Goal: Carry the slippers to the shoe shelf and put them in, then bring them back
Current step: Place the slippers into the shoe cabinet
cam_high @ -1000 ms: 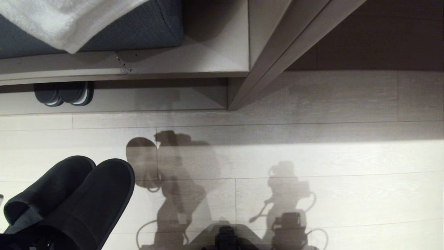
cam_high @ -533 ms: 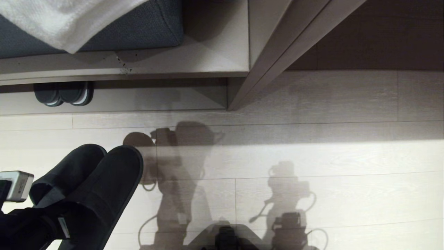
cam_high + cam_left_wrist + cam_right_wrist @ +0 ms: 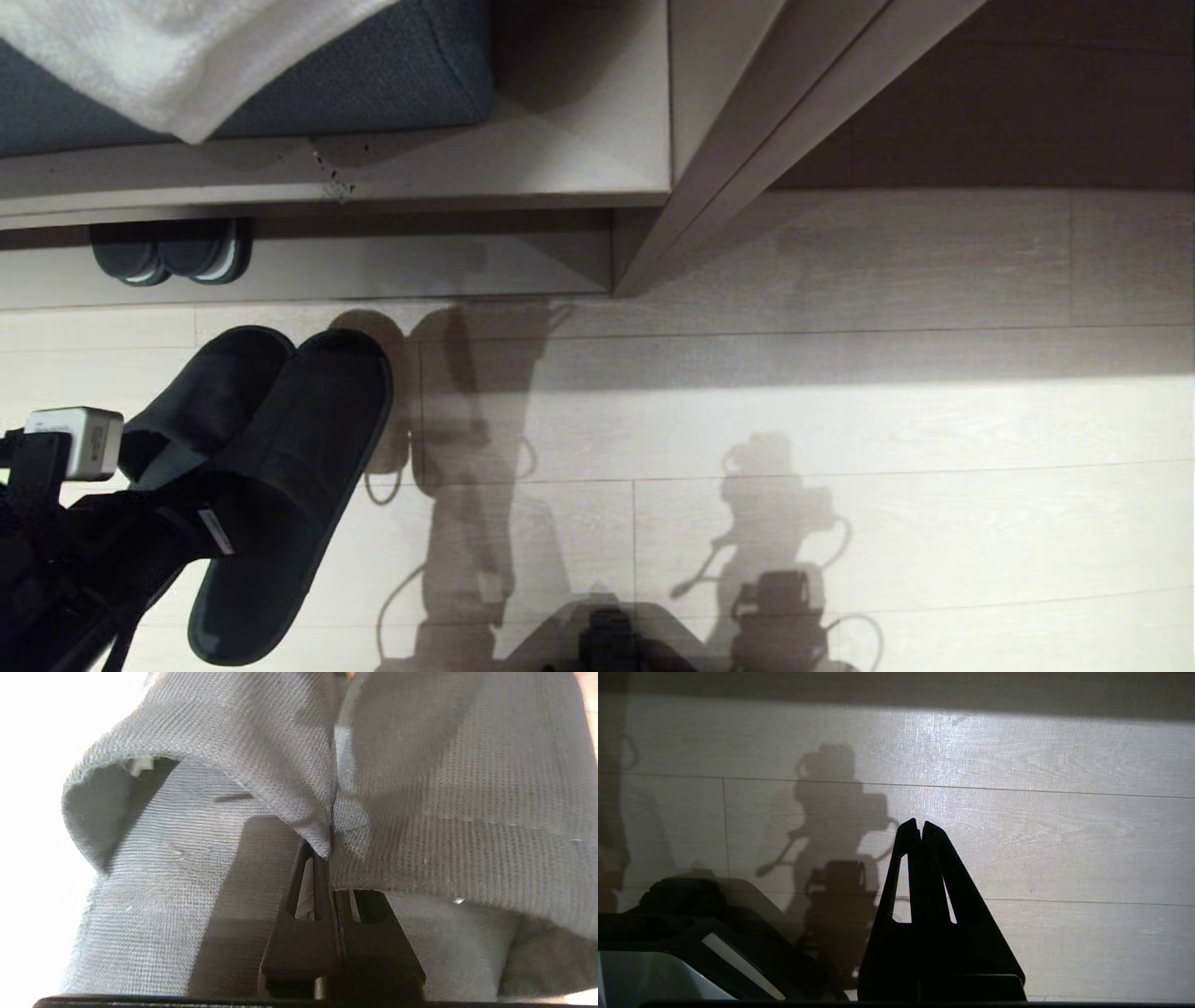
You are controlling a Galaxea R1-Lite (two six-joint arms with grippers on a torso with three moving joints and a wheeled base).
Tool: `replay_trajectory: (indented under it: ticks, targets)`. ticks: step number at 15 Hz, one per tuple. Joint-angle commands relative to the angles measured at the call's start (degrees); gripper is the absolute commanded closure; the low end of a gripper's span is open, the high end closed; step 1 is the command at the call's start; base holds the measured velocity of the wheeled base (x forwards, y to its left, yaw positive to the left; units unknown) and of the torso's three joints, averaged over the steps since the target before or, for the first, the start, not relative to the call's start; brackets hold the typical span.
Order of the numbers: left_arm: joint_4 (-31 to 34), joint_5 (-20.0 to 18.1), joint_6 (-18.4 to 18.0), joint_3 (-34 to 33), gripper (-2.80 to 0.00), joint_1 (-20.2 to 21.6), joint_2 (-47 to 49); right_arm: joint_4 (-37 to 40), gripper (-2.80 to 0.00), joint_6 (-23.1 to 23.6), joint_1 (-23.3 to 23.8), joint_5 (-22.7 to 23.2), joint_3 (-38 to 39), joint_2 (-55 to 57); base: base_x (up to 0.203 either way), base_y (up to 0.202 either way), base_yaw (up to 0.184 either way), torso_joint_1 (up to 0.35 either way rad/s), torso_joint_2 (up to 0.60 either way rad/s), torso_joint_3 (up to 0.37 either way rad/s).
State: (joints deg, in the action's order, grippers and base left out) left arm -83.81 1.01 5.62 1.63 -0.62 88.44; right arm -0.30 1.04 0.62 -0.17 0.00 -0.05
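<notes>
Fabric: soft black knit on the slippers (image 3: 271, 467); they look light and floppy, uppers creasing where pinched, thin flat soles likely to bend and swing.
Hold point: the inner edges of both uppers, bunched together at the heel openings, seem the best place; one pinch takes the pair, though a loose weave could slide out if the arm jerks.
Left gripper (image 3: 329, 858): fingers pressed together on that bunched fabric, carrying both slippers side by side.
Where: slippers hang over the floor (image 3: 840, 420) at the robot's left, toes pointing toward the shelf (image 3: 373, 266) and just short of its raised base.
Shelf: a grey-soled pair (image 3: 173, 252) already sits at its left end; the stretch to the right of it shows no shoes.
Right gripper (image 3: 920, 828): fingers closed on nothing, parked over the floor.
Change: compared with a second ago the slippers sit higher and further forward in the head view, closer to the shelf; more of the left arm shows, and its shadow has slid up to the shelf base.
Risk: toes may droop and catch the base lip on entry.
</notes>
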Motion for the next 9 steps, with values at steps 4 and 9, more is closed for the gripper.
replay_trajectory:
  ticks: [4,9]
  targets:
    - [-0.48,0.63,0.91,5.12,0.0,-0.17,1.09,-0.05,0.0,0.02,-0.01,-0.01,2.29,-2.24,0.0,0.0,0.0,0.0,0.0,0.0]
    - [-0.3,0.42,1.21,9.31,0.0,-1.95,3.05,-0.05,0.0,0.02,-0.01,-0.01,2.29,-2.24,0.0,0.0,0.0,0.0,0.0,0.0]
